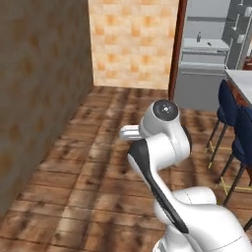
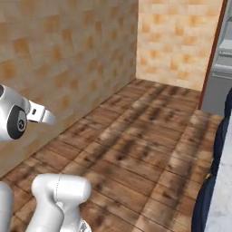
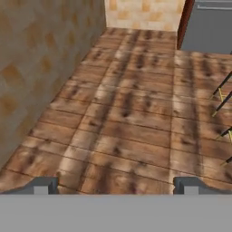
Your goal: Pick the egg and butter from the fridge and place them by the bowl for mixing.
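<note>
While its gripper (image 3: 113, 185) hangs wide and empty over bare floor (image 3: 136, 113), the robot risks clipping the stools (image 1: 231, 123) at three o'clock.

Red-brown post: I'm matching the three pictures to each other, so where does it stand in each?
Left base view: the post runs from the top edge down to the floor, right of centre.
Right base view: the post is near the right edge, slanting down and leftward.
Hand view: the post shows as a short stretch at the top right.
Shared landmark: the orange tiled wall meets its left side.
</note>
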